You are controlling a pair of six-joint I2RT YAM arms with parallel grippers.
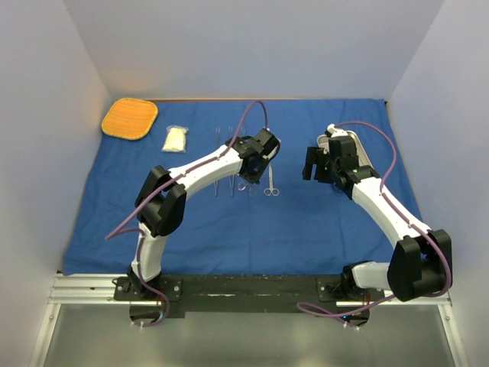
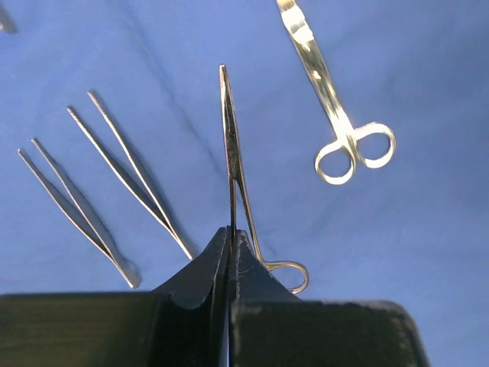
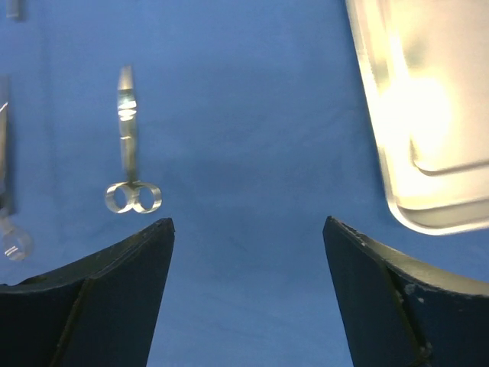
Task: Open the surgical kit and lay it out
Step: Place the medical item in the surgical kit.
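Top external view has the blue cloth wrap [image 1: 306, 222] already opened flat over most of the bench, serving as the field for the rest of the kit. An orange mat [image 1: 130, 118] sits at the far left corner, off the working area, and the gauze pack [image 1: 176, 138] lies just beside it on the cloth.

The metal tools lie side by side near the middle of the bench, toward the far edge. They are roughly parallel and apart, which reads as a deliberate row so each can be picked singly. In it are the forceps [image 2: 157, 212], a ring-handled clamp [image 2: 229, 138] and the scissors [image 2: 325, 88].

The left pincer [image 2: 231, 233] is pressed together right over the clamp's handle end. One shank runs into its tips, but I cannot tell whether it is pinching that shank or only hovering above it. My guess is that it is aligning this tool with its neighbours.

The right pincer [image 3: 248, 222] is spread wide and holds nothing, above bare cloth between the scissors and the steel tray [image 3: 428, 115]. The tray lies right of the middle, and the pincer is moving away from it.
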